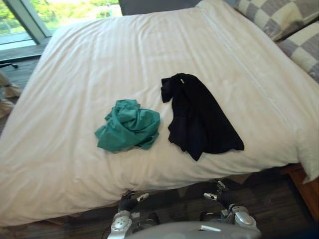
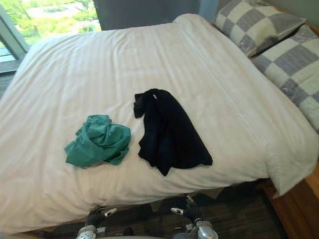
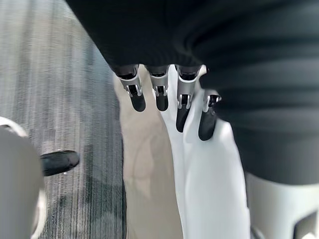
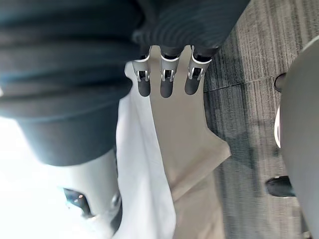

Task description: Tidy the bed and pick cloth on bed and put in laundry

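Observation:
A crumpled green cloth lies on the white bed, near its front edge. Right beside it a black cloth is spread out flatter, one corner pointing at the bed's edge. Both hands hang low in front of the bed, below the mattress edge and apart from the cloths. My left hand is under the green cloth's side, and its fingers are straight and hold nothing. My right hand is below the black cloth, and its fingers are also straight and empty.
Two grey-and-cream checked pillows lie at the bed's far right. A large window stands beyond the far left corner. Dark wood floor runs along the bed's front edge, with the white cover's hem hanging over it.

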`<state>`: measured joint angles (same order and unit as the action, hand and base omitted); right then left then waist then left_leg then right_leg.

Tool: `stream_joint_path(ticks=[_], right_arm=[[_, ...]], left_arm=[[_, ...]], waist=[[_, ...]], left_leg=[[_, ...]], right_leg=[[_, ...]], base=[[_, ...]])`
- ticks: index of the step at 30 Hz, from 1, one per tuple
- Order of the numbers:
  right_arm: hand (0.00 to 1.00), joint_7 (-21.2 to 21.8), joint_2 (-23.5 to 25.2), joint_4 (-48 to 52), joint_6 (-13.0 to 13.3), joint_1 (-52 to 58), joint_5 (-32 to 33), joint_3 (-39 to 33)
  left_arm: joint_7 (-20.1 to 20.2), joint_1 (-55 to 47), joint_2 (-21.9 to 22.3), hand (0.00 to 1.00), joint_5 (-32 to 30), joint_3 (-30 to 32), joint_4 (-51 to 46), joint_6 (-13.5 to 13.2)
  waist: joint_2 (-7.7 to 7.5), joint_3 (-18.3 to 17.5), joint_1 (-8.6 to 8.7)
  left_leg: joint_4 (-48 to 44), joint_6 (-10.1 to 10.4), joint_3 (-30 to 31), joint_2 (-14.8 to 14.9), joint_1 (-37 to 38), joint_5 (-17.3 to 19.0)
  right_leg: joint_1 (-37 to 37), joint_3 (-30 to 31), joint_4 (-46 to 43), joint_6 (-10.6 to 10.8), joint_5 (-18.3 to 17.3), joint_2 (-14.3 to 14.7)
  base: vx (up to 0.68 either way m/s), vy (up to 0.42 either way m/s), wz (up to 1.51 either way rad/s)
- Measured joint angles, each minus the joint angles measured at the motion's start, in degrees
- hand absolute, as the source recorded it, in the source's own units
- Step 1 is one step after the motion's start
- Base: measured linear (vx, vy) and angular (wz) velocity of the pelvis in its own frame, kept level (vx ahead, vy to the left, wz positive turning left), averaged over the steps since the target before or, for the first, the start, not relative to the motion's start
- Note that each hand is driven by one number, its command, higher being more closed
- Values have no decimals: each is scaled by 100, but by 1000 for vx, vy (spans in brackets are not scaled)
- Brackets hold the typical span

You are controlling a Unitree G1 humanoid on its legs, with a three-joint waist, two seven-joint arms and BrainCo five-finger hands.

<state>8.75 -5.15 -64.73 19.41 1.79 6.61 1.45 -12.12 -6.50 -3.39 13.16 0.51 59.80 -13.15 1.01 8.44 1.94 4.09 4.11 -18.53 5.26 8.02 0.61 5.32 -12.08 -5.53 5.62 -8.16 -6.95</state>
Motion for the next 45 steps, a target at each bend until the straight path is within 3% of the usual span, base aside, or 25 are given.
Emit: stream_joint_path(ticks=[1,5,8,11,14,17,19,22,25,28,30,32,34,36,40,42,45], right_arm=[[0,-118,2,-27,-171,-39,5,-40],[0,-417,24,-86,-600,-68,108,-367],[0,-637,55,-96,-905,-58,187,-908],[0,-932,55,-141,-1233,117,762,-1762],[0,-1196,52,-115,-1244,365,1365,-2635],[0,-1545,17,305,-1200,694,1980,-3604],[0,-1808,-208,885,-1055,840,2356,-4327],[0,-2081,-846,2225,-810,976,2211,-4674],[0,-2077,-1526,3353,-573,952,1611,-4768],[0,-1814,-2011,3620,-283,814,1038,-4829],[0,-1623,-2157,3624,-131,663,848,-4851],[0,-1431,-2225,3624,-9,580,698,-4844],[0,-1268,-2228,3694,34,490,500,-4717],[0,-1147,-2229,3991,22,474,422,-4367],[0,-890,-2165,4767,-134,325,147,-3312],[0,-891,-1826,5062,-244,265,-64,-2930],[0,-947,-1261,5455,-399,430,-313,-2579]], left_arm=[[-85,-31,-22,0,500,28,1,147],[-215,-113,-12,0,1165,446,19,411],[-216,-168,-10,0,1757,941,27,583],[-208,-182,20,0,2406,1530,106,632],[-222,-202,35,0,2711,2117,97,511],[-368,-263,-82,0,2408,2733,-323,388],[-179,-272,-284,0,1883,2909,-1125,343],[243,-214,-779,0,1474,2872,-2357,275],[509,61,-1622,0,1481,2887,-3251,268],[790,450,-2405,0,1482,3185,-3600,246],[676,525,-2773,0,1260,3422,-3548,326],[960,607,-3092,0,1326,3524,-3298,373],[1288,618,-3424,0,1304,3535,-3064,295],[1330,673,-3585,0,1029,3538,-3018,139],[1263,967,-3588,0,529,3319,-3155,-10],[1162,980,-3209,0,289,2943,-3628,167],[895,873,-2262,0,-53,2284,-3846,420]], waist=[[-15,-3,1],[-29,15,0],[-27,17,7],[-20,15,-68],[15,10,-145],[24,5,-170],[41,-52,-172],[5,-212,-148],[-73,-520,-153],[-209,-651,-153],[-268,-688,-130],[-277,-695,-111],[-265,-688,-86],[-233,-703,-79],[-88,-701,22],[-55,-686,67],[-7,-617,187]], left_leg=[[34,17,-17,22,36,-10],[106,60,-151,33,197,-36],[105,63,-133,19,202,-39],[110,65,-112,15,199,-39],[144,64,-85,13,190,-39],[175,60,-58,16,181,-42],[183,57,-155,32,77,21],[181,64,-491,70,81,-30],[175,44,-589,38,95,-44],[145,44,-597,41,95,-49],[143,43,-616,44,99,-50],[142,42,-619,42,111,-49],[142,40,-674,42,163,-48],[142,37,-789,45,221,-46],[112,13,-938,60,299,-14],[69,8,-946,90,287,-5],[66,21,-944,135,289,4]], right_leg=[[50,0,62,-2,2,27],[183,7,174,-18,45,48],[315,-93,355,2,126,22],[434,-239,488,27,166,-23],[466,-373,496,32,168,-34],[528,-551,508,40,162,-49],[513,-686,514,42,161,-66],[510,-745,503,44,160,-99],[495,-695,519,43,160,-77],[468,-659,552,39,158,-40],[441,-591,549,35,159,-27],[431,-575,535,33,160,-28],[403,-437,507,20,152,-27],[336,-302,479,14,148,-22],[271,15,438,-6,136,-9],[157,183,359,-17,130,11],[107,279,263,-21,129,47]], base=[[65,-41,2],[29,-22,-11],[-4,-5,9],[-30,-5,17],[-44,-9,20],[-73,-19,17],[-80,-18,21],[-3,5,11],[56,-7,-10],[91,-27,-4],[73,-37,-10],[50,-30,-10],[38,-29,-20],[-3,-29,-32],[-29,-35,-31],[-56,-64,-35],[-46,-59,-19]])
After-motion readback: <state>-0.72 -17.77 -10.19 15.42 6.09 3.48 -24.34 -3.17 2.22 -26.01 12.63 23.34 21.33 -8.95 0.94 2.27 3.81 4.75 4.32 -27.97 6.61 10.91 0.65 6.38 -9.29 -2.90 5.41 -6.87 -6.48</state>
